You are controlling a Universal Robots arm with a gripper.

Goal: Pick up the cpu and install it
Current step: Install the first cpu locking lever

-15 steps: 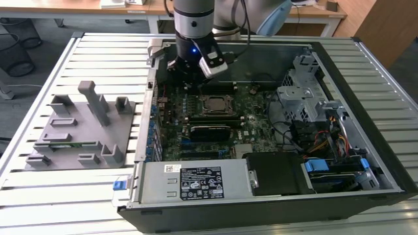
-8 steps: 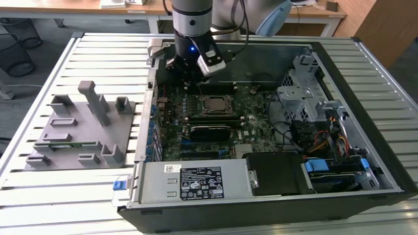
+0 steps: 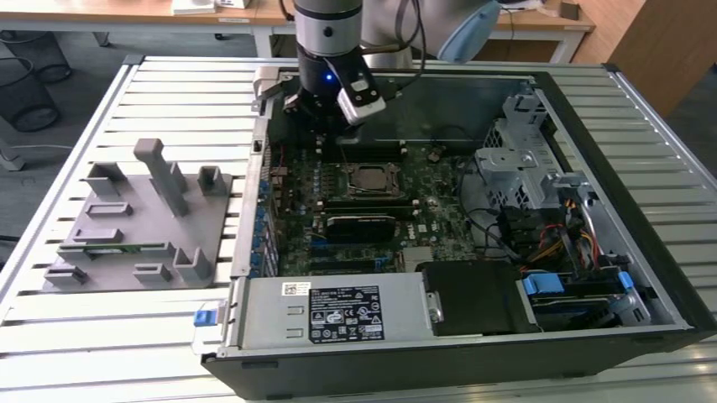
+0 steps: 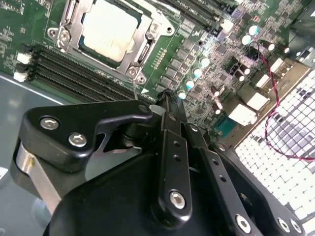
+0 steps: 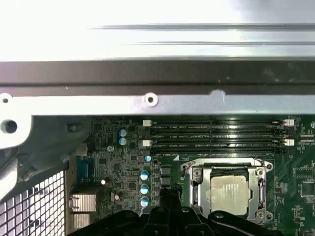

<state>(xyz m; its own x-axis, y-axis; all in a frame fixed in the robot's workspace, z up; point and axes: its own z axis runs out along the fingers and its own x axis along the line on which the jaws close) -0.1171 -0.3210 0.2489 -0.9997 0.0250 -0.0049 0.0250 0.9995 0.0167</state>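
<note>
Table (image 3: 101,336) slats hold an open computer case (image 3: 627,210) and a grey rack (image 3: 134,227). Inside the case lies the green board (image 3: 448,210). The gripper (image 3: 325,117) hangs over its far edge, fingers pressed together and holding nothing. The cpu (image 3: 368,179) sits in its socket (image 4: 147,34), just beside the gripper.

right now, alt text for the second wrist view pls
The cpu sits in its metal-framed socket on the green motherboard, beside dark memory slots. The robot's black pincer is above the board beside the socket.
</note>
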